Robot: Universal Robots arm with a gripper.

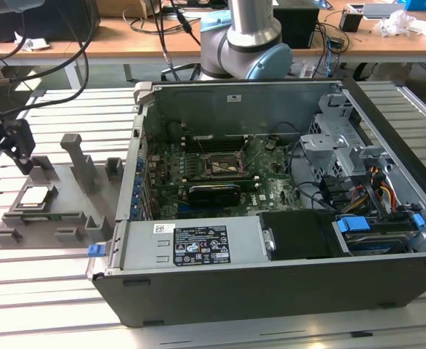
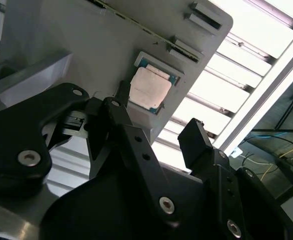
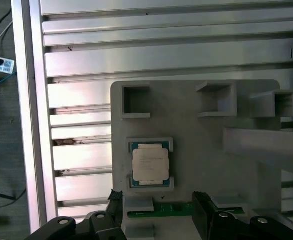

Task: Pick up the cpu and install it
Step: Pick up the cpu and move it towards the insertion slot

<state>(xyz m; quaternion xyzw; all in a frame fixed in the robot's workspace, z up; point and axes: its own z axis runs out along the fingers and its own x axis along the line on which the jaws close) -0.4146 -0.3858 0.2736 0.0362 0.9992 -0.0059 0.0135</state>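
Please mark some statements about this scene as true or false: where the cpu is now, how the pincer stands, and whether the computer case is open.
1. The cpu lies in the grey holder tray. True.
2. The cpu is already inside the computer case. False: it is in the holder tray, outside the computer case, on the exterior view's left.
3. The pincer is open and holds nothing. True.
4. The computer case is closed. False: it lies open, and the motherboard can be seen inside.
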